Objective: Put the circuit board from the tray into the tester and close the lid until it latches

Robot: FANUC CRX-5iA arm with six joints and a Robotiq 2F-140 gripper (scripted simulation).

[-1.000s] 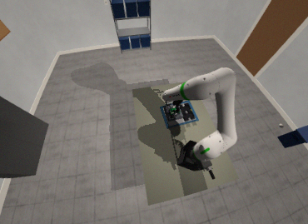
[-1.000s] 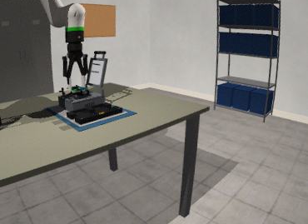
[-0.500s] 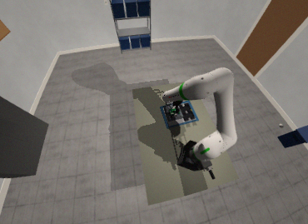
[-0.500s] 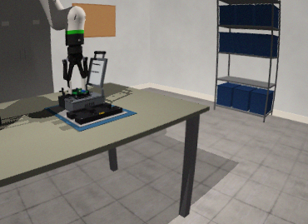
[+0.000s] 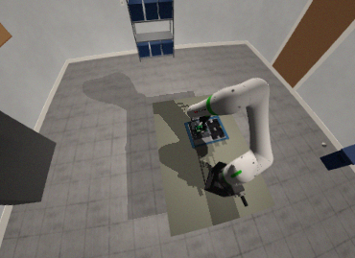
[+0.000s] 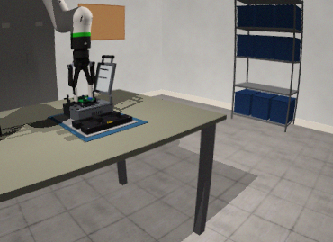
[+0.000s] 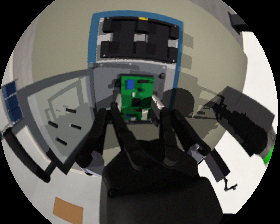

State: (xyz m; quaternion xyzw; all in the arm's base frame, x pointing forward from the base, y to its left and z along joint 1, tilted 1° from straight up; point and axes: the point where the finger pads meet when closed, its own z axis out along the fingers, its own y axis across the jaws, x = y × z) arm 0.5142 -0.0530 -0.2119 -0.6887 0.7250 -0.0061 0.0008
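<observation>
Grey tiled floor and plain pale walls all round, with a shelf rack [image 5: 175,36] [image 6: 293,76] of blue bins off to one side and a long counter [image 5: 179,214] [image 6: 180,138] carrying the whole job. The end effector [image 5: 201,124] [image 6: 84,99] [image 7: 136,99] points straight down over the tester, its fingers partway apart with the circuit board [image 5: 199,128] [image 7: 136,95] sitting between them. Looks to me like it's pinching the board by its two long edges, which makes sense, since that keeps the ends free to line up with the posts. The board is face up, low over the tester [image 5: 196,137] [image 6: 92,109] [image 7: 105,90], but whether both pins are through their holes I can't tell, the fingers and the board itself hide that. The lid [image 6: 105,78] [image 7: 62,120] stands wide open on its hinge, handle at the far edge, so it's out of the way of a drop from above. Next to the tester is the black tray [image 5: 217,129] [image 6: 105,123] [image 7: 140,40], both pockets without a board, and a blue-edged mat [image 5: 194,145] [image 6: 87,138] [image 7: 93,40] lies under the pair. I'd check it's seated flat before letting go, because a board riding on a pin would stop the hook snapping.
</observation>
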